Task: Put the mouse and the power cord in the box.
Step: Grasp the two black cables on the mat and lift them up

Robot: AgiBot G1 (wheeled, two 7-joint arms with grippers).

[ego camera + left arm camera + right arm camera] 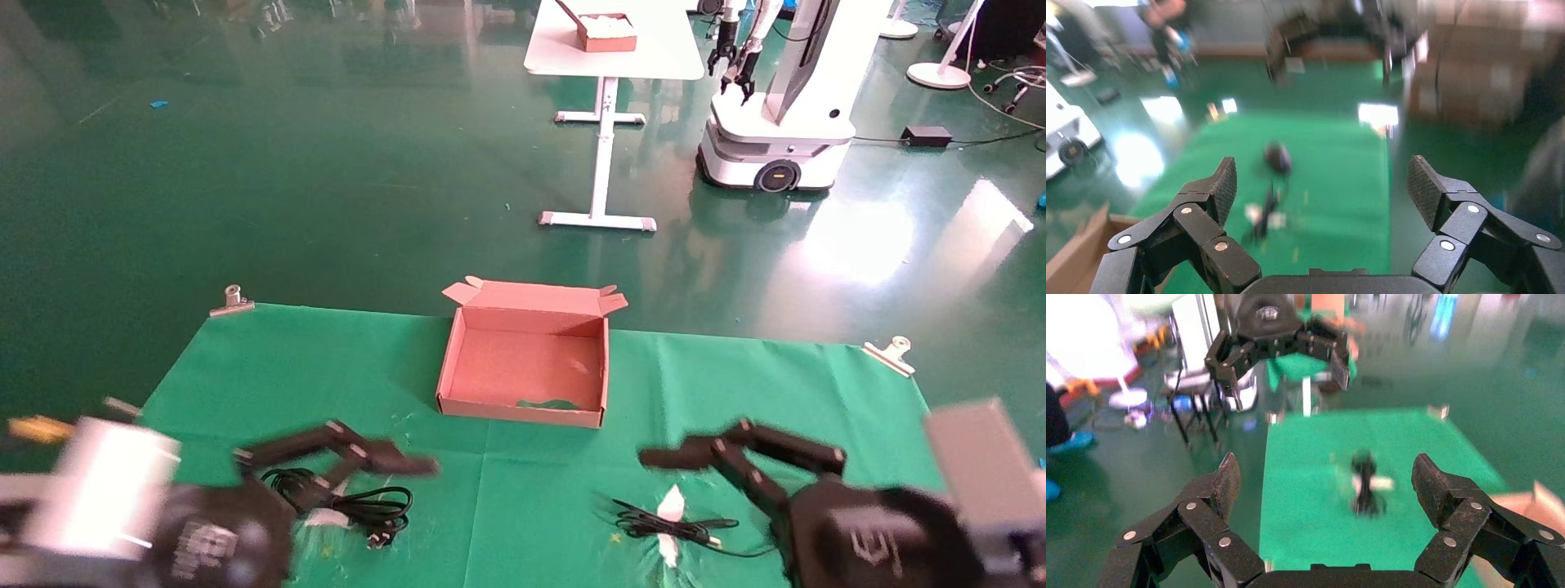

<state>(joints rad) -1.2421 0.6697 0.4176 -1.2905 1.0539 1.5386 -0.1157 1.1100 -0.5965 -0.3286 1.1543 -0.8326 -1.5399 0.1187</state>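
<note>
Reddish-brown cardboard, the shallow open box (523, 371) sits at the cloth's far middle in the head view, flap lid back, nothing of the task inside. The thick black looped power cord (359, 505) lies just under the left gripper (384, 449); the right gripper (695, 445) hovers over the thin black mouse cable (670, 527).

From the left wrist we see that gripper's 2 fingers (1220, 184) spread wide and empty. Across the green cloth (1340, 159) lies the small black oval mouse (1277, 158), near the right arm.

The right wrist shows its fingers (1223, 481) equally wide, holding nothing.

We judge tangling the main risk. A pinch on 1 loop would let the cord unwind and drape over the box wall. Lifting the mouse by its cable would leave it swinging, and either gripper could nudge the light box.
</note>
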